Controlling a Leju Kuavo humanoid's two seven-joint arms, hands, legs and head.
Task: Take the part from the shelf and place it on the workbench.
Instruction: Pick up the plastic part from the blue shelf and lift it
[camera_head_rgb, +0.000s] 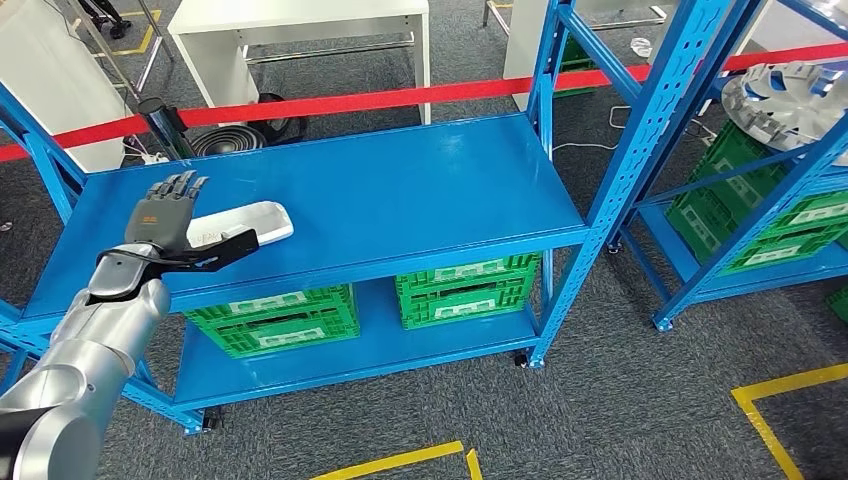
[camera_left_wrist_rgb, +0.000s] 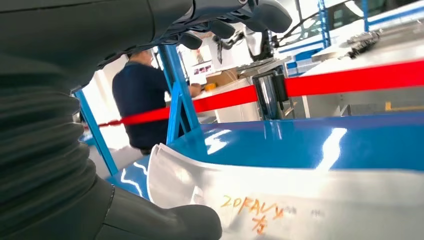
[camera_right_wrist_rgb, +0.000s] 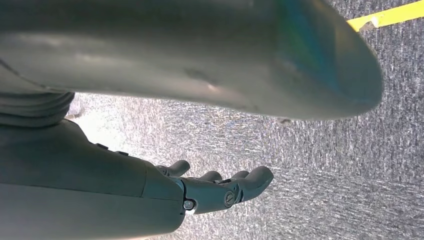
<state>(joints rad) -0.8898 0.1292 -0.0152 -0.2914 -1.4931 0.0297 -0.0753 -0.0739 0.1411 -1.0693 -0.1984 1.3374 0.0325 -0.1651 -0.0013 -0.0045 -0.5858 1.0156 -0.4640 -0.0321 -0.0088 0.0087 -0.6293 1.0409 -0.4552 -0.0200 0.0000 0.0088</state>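
The left hand (camera_head_rgb: 168, 222) hovers, fingers spread and holding nothing, over the white part (camera_head_rgb: 245, 223) lying on the blue shelf (camera_head_rgb: 400, 190); the reach is in hand, and closing on the part appears next.

Left arm (camera_head_rgb: 75, 350): silver metallic segments, rounded, glossy; darker grey section toward shoulder. Black band at wrist. Left hand (camera_head_rgb: 168, 225): dark grey back plate with small orange marking, darker slim fingers, smooth dark grey thumb. Left wrist view: grey ribbed cover, smooth dark thumb. Right hand (camera_right_wrist_rgb: 210, 187): grey, rounded fingertips, small round screws on side.
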